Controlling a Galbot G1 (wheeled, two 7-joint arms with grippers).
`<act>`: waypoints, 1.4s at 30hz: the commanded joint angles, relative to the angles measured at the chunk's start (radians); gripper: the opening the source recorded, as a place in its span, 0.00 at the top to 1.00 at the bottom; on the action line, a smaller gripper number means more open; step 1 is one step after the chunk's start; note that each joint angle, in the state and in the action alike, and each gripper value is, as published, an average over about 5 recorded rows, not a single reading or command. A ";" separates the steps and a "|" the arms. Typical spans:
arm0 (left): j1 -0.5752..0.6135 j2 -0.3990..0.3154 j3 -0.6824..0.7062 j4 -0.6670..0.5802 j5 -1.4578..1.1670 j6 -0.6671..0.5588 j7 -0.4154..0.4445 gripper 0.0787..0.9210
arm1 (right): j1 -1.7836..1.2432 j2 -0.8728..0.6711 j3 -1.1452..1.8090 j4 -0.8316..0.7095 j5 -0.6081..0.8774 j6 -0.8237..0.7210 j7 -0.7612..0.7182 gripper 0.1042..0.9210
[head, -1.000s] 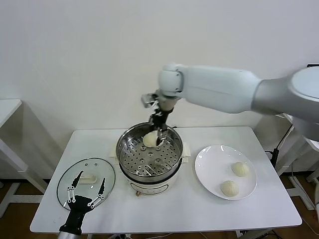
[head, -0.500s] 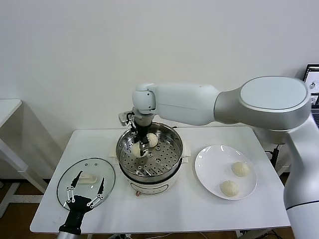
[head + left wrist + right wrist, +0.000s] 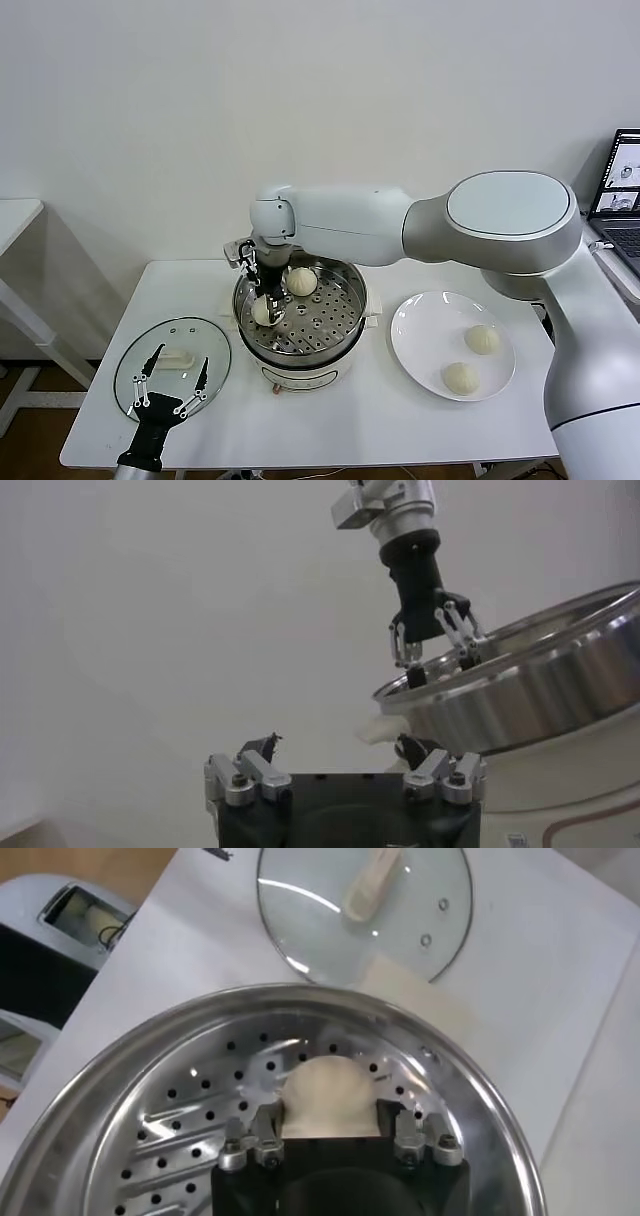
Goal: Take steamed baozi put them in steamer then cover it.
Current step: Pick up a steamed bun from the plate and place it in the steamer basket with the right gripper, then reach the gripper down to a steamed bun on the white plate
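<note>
The steamer (image 3: 346,277) stands mid-table on its cream pot base. My right gripper (image 3: 265,308) reaches into its left side, opening around a baozi (image 3: 262,311) that is low over the perforated floor. In the right wrist view the baozi (image 3: 325,1088) sits between the fingers of the gripper (image 3: 328,1110). A second baozi (image 3: 301,281) lies at the back of the basket. Two more baozi (image 3: 483,339) (image 3: 461,377) lie on the white plate (image 3: 420,340). The glass cover (image 3: 140,360) lies flat at the front left. My left gripper (image 3: 183,356) hovers open above it.
The left wrist view shows the left gripper (image 3: 335,745), the steamer's steel wall (image 3: 520,695) and the right gripper (image 3: 435,660) dipping over the rim. The right wrist view shows the cover (image 3: 300,908) beyond the steamer rim (image 3: 480,1108). A laptop (image 3: 620,185) is at the far right.
My right gripper moved left and down inside the steamer with a baozi, from the back of the basket to its left side. The left arm has not moved.
</note>
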 commanded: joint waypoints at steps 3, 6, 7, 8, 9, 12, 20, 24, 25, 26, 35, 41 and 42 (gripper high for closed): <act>0.000 0.000 -0.001 0.002 0.000 -0.001 0.001 0.12 | 0.005 -0.012 0.005 0.009 -0.008 -0.001 0.000 0.13; 0.000 -0.001 -0.002 0.000 0.000 0.000 0.001 0.12 | 0.037 -0.072 0.018 0.064 -0.018 0.001 -0.006 0.12; 0.000 -0.002 -0.002 -0.001 0.000 0.001 0.001 0.12 | 0.054 -0.105 0.025 0.093 -0.025 0.003 -0.012 0.12; 0.000 -0.002 -0.002 -0.001 0.000 0.002 0.001 0.12 | 0.072 -0.142 0.034 0.126 -0.034 0.005 -0.019 0.12; 0.000 -0.003 -0.002 -0.002 0.000 0.003 0.001 0.12 | 0.092 -0.186 0.044 0.161 -0.044 0.009 -0.027 0.12; 0.000 -0.003 0.001 -0.004 0.002 0.005 0.001 0.12 | 0.149 -0.333 0.075 0.271 -0.083 0.027 -0.060 0.12; 0.001 0.005 0.007 -0.007 0.005 0.007 0.002 0.12 | 0.231 -0.730 0.091 0.408 -0.210 0.125 -0.199 0.12; 0.001 0.006 0.006 -0.007 0.005 0.007 0.002 0.12 | 0.199 -0.867 0.069 0.420 -0.275 0.158 -0.250 0.12; 0.000 0.006 0.006 -0.007 0.005 0.007 0.002 0.12 | 0.185 -0.891 0.061 0.424 -0.287 0.162 -0.253 0.12; 0.000 0.005 0.006 -0.007 0.005 0.008 0.000 0.12 | 0.167 -0.916 0.053 0.428 -0.303 0.165 -0.255 0.12; 0.005 -0.009 0.006 -0.004 0.021 0.010 -0.011 0.12 | -0.084 -1.034 0.059 0.427 -0.428 0.168 -0.213 0.12; 0.009 -0.011 0.005 -0.004 0.028 0.011 -0.011 0.12 | -0.194 -1.035 0.105 0.405 -0.446 0.165 -0.194 0.12; 0.009 -0.011 0.005 -0.004 0.029 0.011 -0.010 0.12 | -0.208 -1.029 0.114 0.396 -0.447 0.164 -0.191 0.12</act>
